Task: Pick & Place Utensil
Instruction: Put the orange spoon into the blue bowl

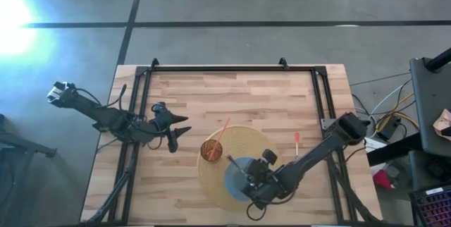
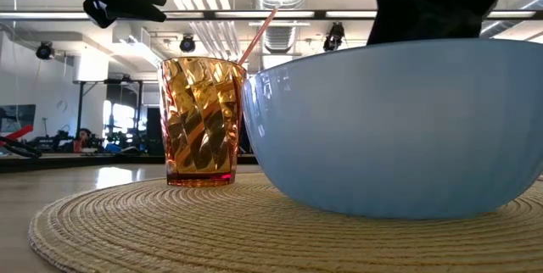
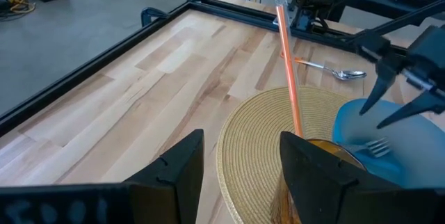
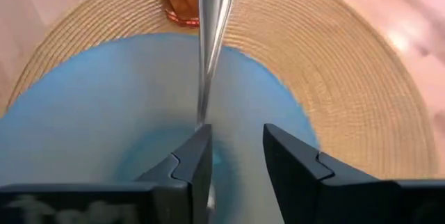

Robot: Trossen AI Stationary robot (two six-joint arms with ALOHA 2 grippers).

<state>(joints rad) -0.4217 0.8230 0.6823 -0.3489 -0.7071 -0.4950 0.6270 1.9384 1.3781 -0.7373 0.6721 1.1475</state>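
Steel fork (image 4: 211, 22) — slim, glossy — resting in blue bowl under open right gripper (image 4: 233, 156) (left gripper (image 3: 240, 158) spread).

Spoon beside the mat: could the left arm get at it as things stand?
Probably not easily. The spoon lies on the mat's far side from the left tool. The cup, its straw, and the right tool, over the bowl, stand between.

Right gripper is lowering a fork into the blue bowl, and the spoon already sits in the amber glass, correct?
Not quite. The amber glass holds an orange straw; the spoon lies on the table beyond the placemat, as the left wrist view shows. The right gripper is open over the blue bowl, where the fork rests.
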